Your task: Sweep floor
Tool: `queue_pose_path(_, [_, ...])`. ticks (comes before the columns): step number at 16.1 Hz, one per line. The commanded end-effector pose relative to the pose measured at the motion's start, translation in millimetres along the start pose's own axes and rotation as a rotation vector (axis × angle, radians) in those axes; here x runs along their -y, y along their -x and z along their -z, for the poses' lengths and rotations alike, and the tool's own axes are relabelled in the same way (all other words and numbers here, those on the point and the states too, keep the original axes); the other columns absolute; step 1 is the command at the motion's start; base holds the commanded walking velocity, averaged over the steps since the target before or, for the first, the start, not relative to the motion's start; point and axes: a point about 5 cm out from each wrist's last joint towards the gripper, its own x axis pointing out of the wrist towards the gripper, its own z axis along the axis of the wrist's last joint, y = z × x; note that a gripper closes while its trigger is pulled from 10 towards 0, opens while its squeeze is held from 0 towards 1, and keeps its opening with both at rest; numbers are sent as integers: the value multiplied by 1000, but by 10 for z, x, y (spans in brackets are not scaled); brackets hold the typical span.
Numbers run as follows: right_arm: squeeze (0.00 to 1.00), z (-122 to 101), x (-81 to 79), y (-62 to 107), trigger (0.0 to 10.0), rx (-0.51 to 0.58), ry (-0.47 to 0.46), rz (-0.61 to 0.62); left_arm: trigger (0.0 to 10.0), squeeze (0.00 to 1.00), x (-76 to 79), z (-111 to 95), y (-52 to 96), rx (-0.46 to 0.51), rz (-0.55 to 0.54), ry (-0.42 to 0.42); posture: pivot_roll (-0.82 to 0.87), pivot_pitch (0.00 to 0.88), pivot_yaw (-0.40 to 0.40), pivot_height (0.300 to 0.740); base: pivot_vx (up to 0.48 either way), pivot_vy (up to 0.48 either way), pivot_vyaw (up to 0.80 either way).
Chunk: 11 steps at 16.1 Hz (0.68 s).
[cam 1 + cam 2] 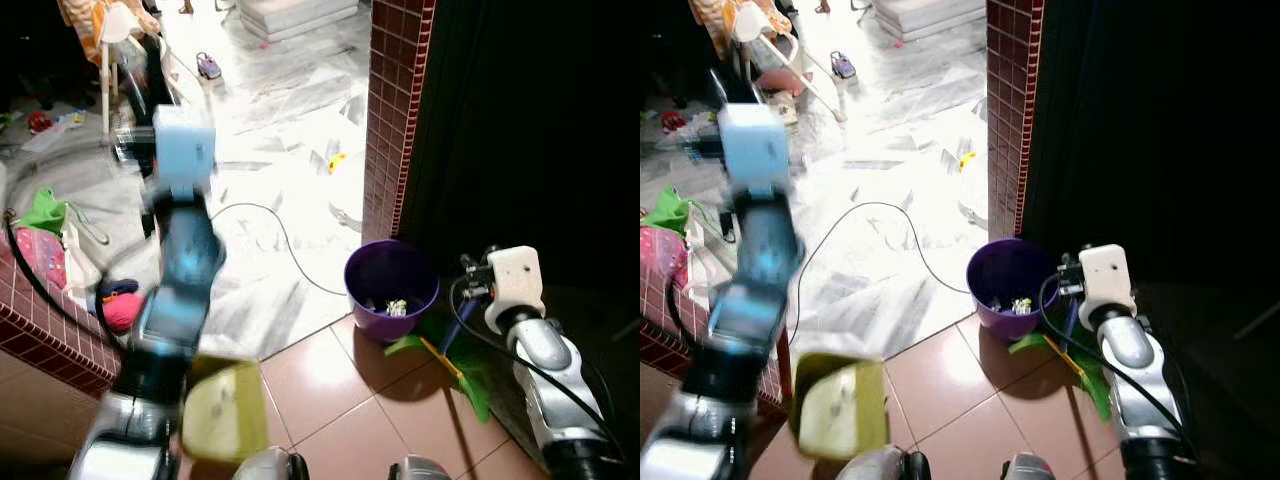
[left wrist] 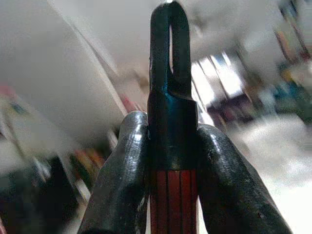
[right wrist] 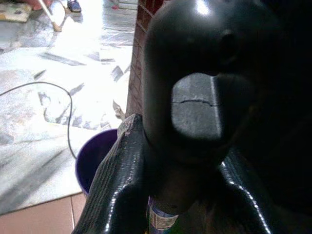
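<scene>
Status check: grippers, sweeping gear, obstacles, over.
Left gripper shut on red-and-black handle. Right gripper shut on broom handle. Purple bin, cable ahead.

no readable text, label on broom handle (image 3: pixel 162 218) too blurred to read

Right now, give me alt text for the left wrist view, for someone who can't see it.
The left gripper is shut on a handle, its two black fingers pressing either side of the red-and-black shaft, whose black tip with a hanging slot points away. Behind it the room is a blur.
</scene>
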Motion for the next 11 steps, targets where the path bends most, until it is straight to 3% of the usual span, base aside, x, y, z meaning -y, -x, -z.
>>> queue_pose_path(1, [0,178,34,55,10000,-85,36,7,10000,0,5,112,85,-49,55,18,-85,0,98,740,0,0,0])
queue_pose_path(4, [0,239,4,58,10000,-94,15,20,10000,0,118,303,291,-121,115,43,-99,0,101,740,0,0,0])
queue_pose_path(5, [0,251,3,66,10000,-97,9,22,10000,0,135,309,300,-123,115,49,-102,0,99,740,0,0,0])
queue_pose_path(9, [0,427,209,107,10000,-236,52,66,10000,0,136,299,74,-92,34,36,-119,0,102,740,0,0,0])
queue_pose_path(10, [0,446,435,113,10000,-280,90,157,10000,0,108,264,-49,-59,-10,20,-120,0,105,740,0,0,0])
queue_pose_path(11, [0,425,549,113,10000,-286,105,207,10000,0,100,247,-100,-40,-29,22,-123,0,107,740,0,0,0])
